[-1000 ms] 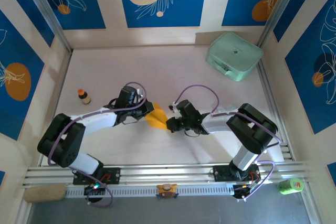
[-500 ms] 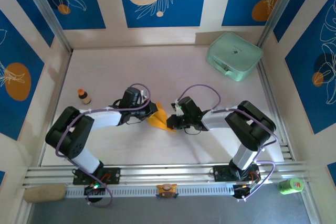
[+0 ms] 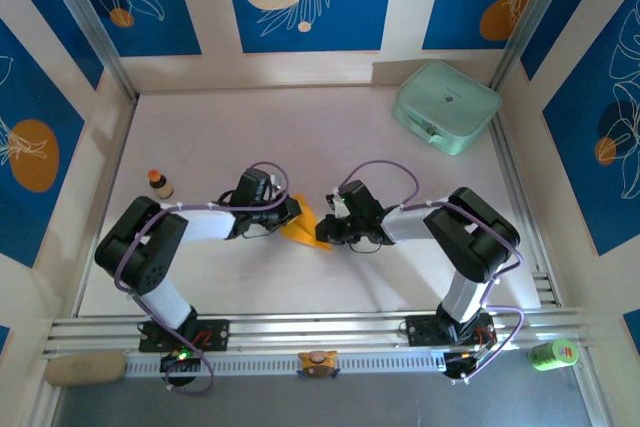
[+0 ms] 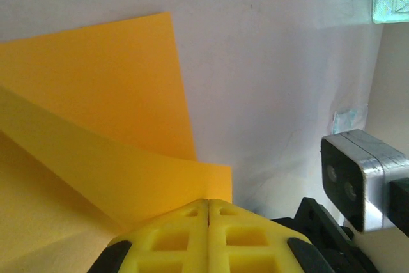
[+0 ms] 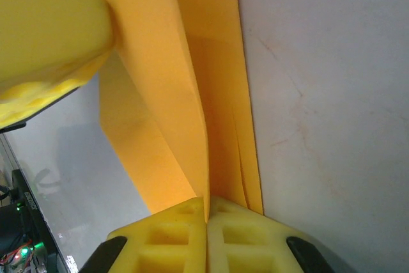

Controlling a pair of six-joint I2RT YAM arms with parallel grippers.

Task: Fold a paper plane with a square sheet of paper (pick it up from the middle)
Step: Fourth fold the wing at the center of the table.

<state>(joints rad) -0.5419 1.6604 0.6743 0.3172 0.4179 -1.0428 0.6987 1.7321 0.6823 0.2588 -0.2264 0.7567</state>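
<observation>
My left gripper (image 4: 209, 214), its yellow waffle-grid pads pressed together, pinches one edge of the orange-yellow sheet of paper (image 4: 96, 94). My right gripper (image 5: 206, 212) is clamped on stacked folded layers at the opp. end. Paper's thin, smooth, matte, creased into long flaps, mid-table btw both grippers, by the scuffed white table (image 5: 319, 94).

no legible text, can (image 3: 552, 352) label seemingly blurred
</observation>
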